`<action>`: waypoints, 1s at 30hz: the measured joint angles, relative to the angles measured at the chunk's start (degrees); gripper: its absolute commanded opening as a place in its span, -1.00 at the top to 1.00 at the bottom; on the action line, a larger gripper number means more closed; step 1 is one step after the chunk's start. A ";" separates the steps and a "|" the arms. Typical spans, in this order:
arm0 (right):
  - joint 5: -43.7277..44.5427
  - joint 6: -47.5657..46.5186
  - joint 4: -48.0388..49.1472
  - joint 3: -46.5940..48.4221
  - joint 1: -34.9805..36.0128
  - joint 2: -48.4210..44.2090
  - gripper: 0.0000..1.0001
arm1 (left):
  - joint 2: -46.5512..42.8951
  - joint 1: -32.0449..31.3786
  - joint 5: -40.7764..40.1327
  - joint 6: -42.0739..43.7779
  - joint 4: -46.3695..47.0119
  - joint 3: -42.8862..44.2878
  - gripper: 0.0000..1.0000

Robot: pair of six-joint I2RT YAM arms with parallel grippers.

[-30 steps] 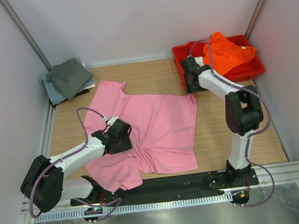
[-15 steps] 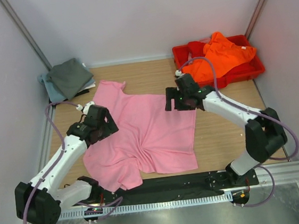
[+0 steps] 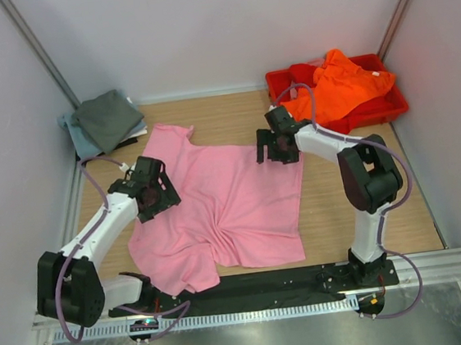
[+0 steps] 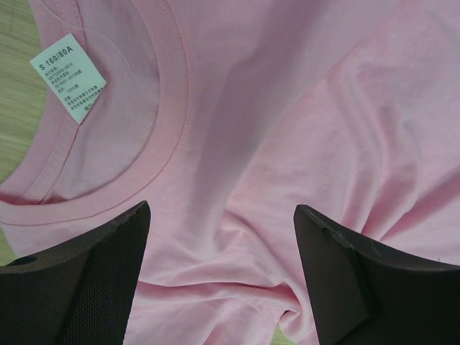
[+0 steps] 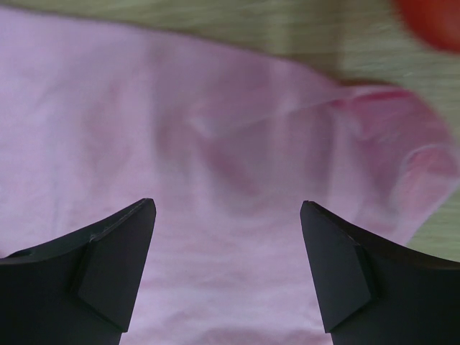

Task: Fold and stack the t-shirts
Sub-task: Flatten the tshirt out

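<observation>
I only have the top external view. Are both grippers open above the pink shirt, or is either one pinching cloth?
Observer: The left gripper is open. Its wrist view shows only loose pink shirt below the jaws, none pinched.
Operator: Which part of the shirt is it over?
Observer: Just beside the collar. The white size label inside it shows at upper left.
Operator: And the right one?
Observer: The right gripper is open and empty too, above the shirt near its edge, with bare table just beyond.
</observation>
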 measured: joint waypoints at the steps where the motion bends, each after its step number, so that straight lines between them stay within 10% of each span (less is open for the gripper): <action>1: 0.17 -0.57 -0.02 0.66 -1.57 1.03 -0.77 | 0.20 0.00 0.24 0.02 0.17 0.00 -0.63; 16: 5.84 -7.15 -2.58 4.68 -14.47 5.42 -0.70 | 1.18 0.09 0.55 1.25 1.22 0.07 -0.61; 30: -2.19 1.07 1.70 -6.10 4.74 -18.78 -0.73 | 2.34 4.24 2.21 1.22 1.38 1.14 -0.66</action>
